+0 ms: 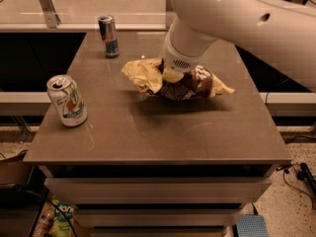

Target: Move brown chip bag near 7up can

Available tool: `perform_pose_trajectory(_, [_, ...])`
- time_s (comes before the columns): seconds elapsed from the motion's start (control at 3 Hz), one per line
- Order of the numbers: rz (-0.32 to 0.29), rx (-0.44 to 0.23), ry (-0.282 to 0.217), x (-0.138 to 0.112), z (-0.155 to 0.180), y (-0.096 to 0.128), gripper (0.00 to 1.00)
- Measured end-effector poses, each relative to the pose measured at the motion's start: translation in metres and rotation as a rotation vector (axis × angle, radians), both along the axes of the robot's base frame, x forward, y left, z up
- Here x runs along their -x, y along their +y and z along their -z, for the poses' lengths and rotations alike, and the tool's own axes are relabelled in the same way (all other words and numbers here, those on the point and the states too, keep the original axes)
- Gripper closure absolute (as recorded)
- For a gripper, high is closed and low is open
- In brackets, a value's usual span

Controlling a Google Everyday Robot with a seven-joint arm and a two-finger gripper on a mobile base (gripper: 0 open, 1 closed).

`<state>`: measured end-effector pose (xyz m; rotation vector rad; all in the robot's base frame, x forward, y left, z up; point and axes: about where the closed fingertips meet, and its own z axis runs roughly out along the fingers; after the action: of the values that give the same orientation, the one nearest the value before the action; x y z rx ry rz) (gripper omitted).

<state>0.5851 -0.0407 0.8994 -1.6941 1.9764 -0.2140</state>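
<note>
Two cans and one snack bag are at the brown table [148, 142]. Below the table's front edge there are brown-grey drawers. On the floor at the lower left lies a green package [61, 216], and at the lower right a small blue object [252, 226].

The 7up can [67, 100] is the nearest of the three. It stands upright close to the left edge, white with a green band and orange-red marks, and its silver top is open.

Farther back, around the middle of the table and a little to the right, is the brown chip bag [190, 85]. It is well apart from the 7up can. The bag is crumpled, with one pale yellow end to the left and the other to the right. A shadow lies on the table just under it, so it seems to hang slightly above the surface. The gripper [171, 75] comes down on the bag from above and is clamped on its upper middle. The thick white arm [237, 19] goes up to the right.

At the far left corner stands a slim blue-and-silver can [108, 36], upright.
</note>
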Motion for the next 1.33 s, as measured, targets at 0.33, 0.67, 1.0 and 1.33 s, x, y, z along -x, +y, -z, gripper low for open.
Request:
perform_pose_trajectory(0.33, [0.026,0.008,0.033,0.019,0.015,0.021,1.0])
perform_pose_trajectory(0.67, [0.058,0.012,0.068,0.035,0.026,0.037,1.0])
perform_pose_trajectory(1.0, [0.094,0.011,0.11,0.045,0.035,0.052,1.0])
perform_pose_trajectory(1.33, [0.139,0.017,0.151,0.053,0.04,0.068,1.0])
